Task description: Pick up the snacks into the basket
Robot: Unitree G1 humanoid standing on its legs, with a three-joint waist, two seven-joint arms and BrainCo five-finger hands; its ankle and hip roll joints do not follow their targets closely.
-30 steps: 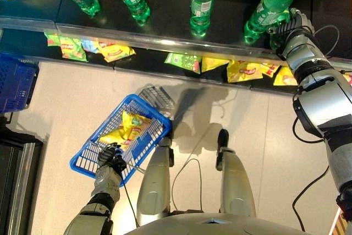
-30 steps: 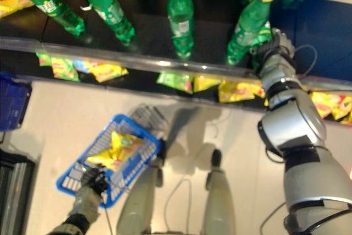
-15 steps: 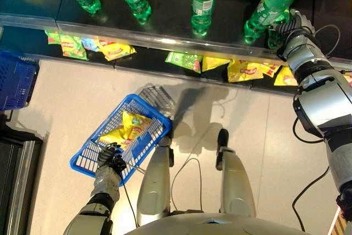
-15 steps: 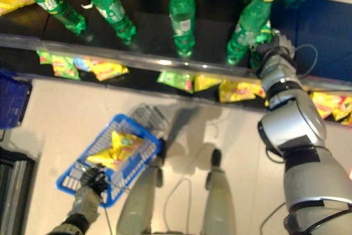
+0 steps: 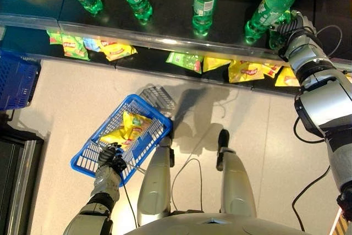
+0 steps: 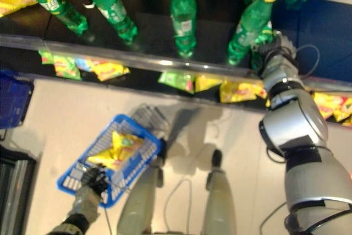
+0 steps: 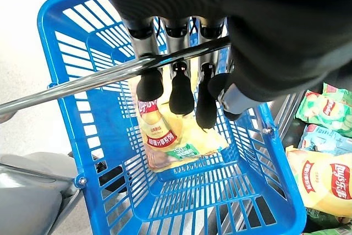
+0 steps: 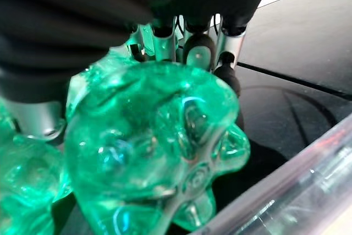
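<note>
Our right hand's fingers have closed over the last second: the hand (image 5: 291, 26) stays up on the top shelf (image 5: 165, 17), its fingers (image 8: 199, 50) curled round the base of a green bottle (image 8: 151, 147), which in the head views stands at the shelf's front edge, close beside the yellow-capped bottle (image 5: 272, 4). We judge that this hold serves the task, which is now to take a bottle. Outward and below those fingers, the snack bags (image 5: 245, 71) lie untouched on the lower shelf (image 5: 148, 61), just under the hand.

Our left hand (image 5: 110, 158) keeps its fingers (image 7: 181, 89) hooked over the metal handle (image 7: 82, 81) of the blue basket (image 5: 85, 160). Beneath those fingers, inside the basket, lies a yellow snack bag (image 7: 165, 141), so one item is already in. More bags (image 7: 324, 177) lie just beyond the basket's far rim. For the next move we would keep hold of the bottle and move it right, away from the yellow-capped bottle.
</note>
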